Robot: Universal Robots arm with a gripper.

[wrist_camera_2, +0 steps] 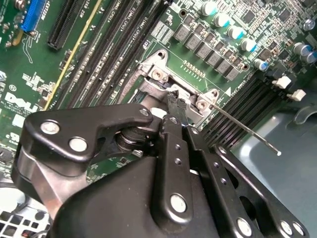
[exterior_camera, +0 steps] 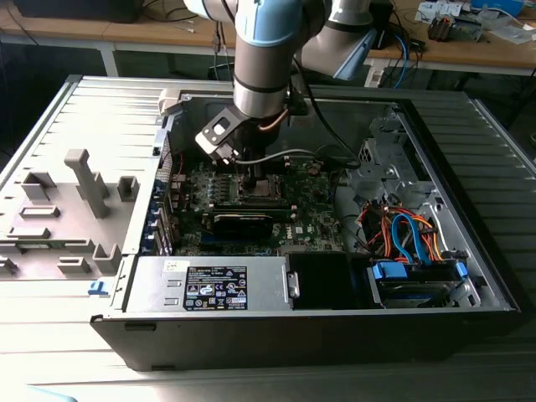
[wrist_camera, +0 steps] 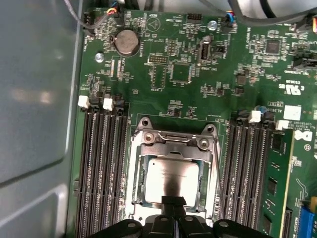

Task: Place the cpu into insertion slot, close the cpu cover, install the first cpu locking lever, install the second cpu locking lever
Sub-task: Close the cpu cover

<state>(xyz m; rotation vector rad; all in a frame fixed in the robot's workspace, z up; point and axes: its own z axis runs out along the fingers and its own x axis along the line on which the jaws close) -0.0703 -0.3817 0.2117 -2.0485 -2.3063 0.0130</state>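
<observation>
Ribbed grey surface (exterior_camera: 92, 109) carried an open computer case (exterior_camera: 251, 331), with a grey block fixture (exterior_camera: 84, 180) at the exterior view's left. Power supply (exterior_camera: 209, 285) sat low in the case, left of centre. Centre: arm (exterior_camera: 264, 50) came down near-vertical from the top of the frame, wrist pointing straight at the green board (exterior_camera: 314, 226), gripper (exterior_camera: 254, 177) down at the socket.

In the first wrist view the cpu (wrist_camera: 173, 178) lay flat inside the insertion slot (wrist_camera: 130, 196), silvery face up, with the cpu cover (wrist_camera: 171, 148) lying flat around it. Gripper (wrist_camera: 173, 201) jaws were clenched together with nothing between them, tips touching the cpu's near edge at the cover frame. A thin locking lever (wrist_camera: 216, 163) ran along one side of the socket.

In the second wrist view the gripper (wrist_camera_2: 177, 110) tip rested on the socket frame, and a lever wire (wrist_camera_2: 247, 134) stuck out free, past the board edge. Blue and orange cables (exterior_camera: 410, 234) filled the exterior view's right.
</observation>
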